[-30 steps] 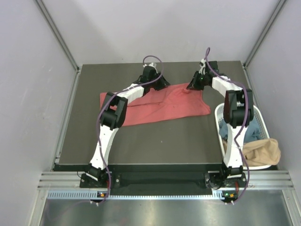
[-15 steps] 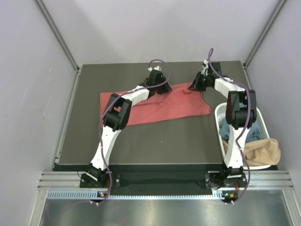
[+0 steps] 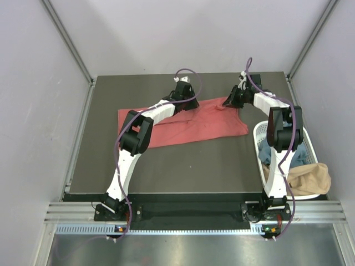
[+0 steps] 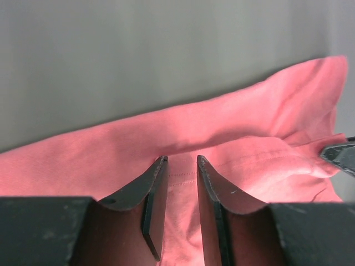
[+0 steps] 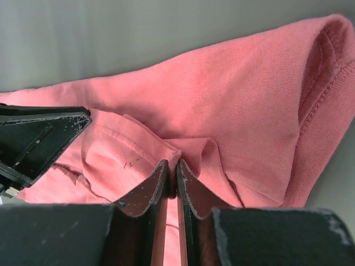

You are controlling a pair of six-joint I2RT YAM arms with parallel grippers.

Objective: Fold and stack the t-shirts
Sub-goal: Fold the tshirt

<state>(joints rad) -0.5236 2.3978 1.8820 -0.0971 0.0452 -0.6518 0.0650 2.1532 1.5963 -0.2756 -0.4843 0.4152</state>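
1 coral-red t-shirt point(image 3: 191, 126) on table point(image 3: 111, 166): right gripper point(image 5: 173, 165) pinches its fold, left gripper point(image 4: 181, 162) slightly open. 1 blue t-shirt point(image 3: 303, 152), 1 tan t-shirt point(image 3: 308, 178) in basket point(image 3: 257, 136).

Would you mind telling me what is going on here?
The coral-red t-shirt lies spread on the table. At its far edge the right gripper pinches a fold; the left gripper sits over the cloth, jaws slightly apart. A blue shirt and a tan shirt lie in the white basket.
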